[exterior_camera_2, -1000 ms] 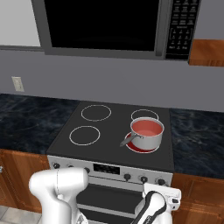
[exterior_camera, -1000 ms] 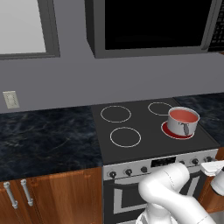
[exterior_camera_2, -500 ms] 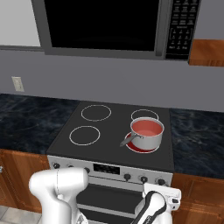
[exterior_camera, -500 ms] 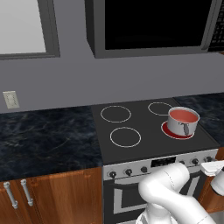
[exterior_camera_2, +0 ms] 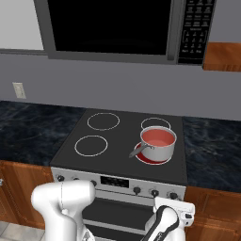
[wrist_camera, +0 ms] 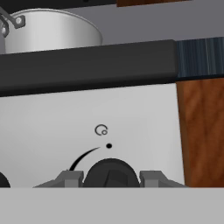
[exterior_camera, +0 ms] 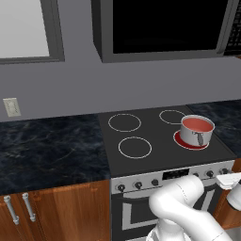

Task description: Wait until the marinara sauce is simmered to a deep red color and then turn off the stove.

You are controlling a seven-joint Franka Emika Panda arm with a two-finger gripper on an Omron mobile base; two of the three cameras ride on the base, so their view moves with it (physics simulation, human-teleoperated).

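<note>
sauce (exterior_camera_2: 157,137) unchanged, salmon-red in pot (exterior_camera: 196,131) on lit burner; jaws open astride knob (wrist_camera: 110,173), poised waiting.

Both base cams behind arm, L & R, looking fwd/down; share stove (exterior_camera: 164,141) (exterior_camera_2: 122,141) top. Hand cam close, level w/ knob (wrist_camera: 109,174) on front panel.

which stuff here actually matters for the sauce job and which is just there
Belongs to the job:
marinara sauce in the pot
stove, with the glowing burner under the pot
knob between the claw fingers

Just there:
microwave
wall outlet
dark counter
wooden cabinets
</note>
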